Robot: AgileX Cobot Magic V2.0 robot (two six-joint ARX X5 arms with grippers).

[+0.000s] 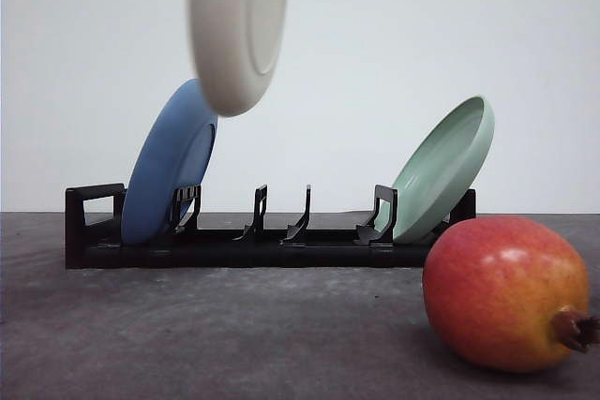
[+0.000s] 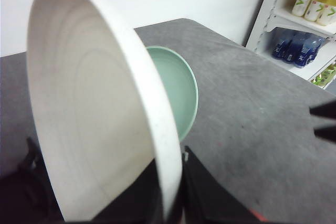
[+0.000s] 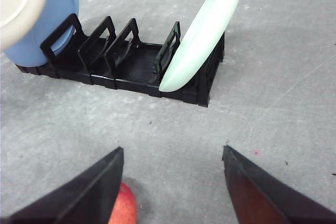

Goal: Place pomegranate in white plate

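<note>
1. On your left, the left gripper (image 2: 170, 203) is clamped on the rim of the white plate (image 1: 237, 25), holding it on edge in the air above the black dish rack (image 1: 272, 231), just over the blue plate (image 1: 169, 175) in the rack's left slot.
2. The white plate is off-white, matte, shallow, with a raised rim; it must come down flat before it can take fruit.
3. The pale green plate (image 1: 445, 170) leans in the rack's right end.
4. On your right, the pomegranate (image 1: 506, 292) lies on the grey table (image 1: 234, 334) in front of the rack's right end, its crown tip pointing right.
5. It is red with yellow-orange patches, and glossy.
6. The right gripper (image 3: 173, 182) hangs wide open and empty, the pomegranate at its left finger, so I judge this arm the nearer one.
</note>
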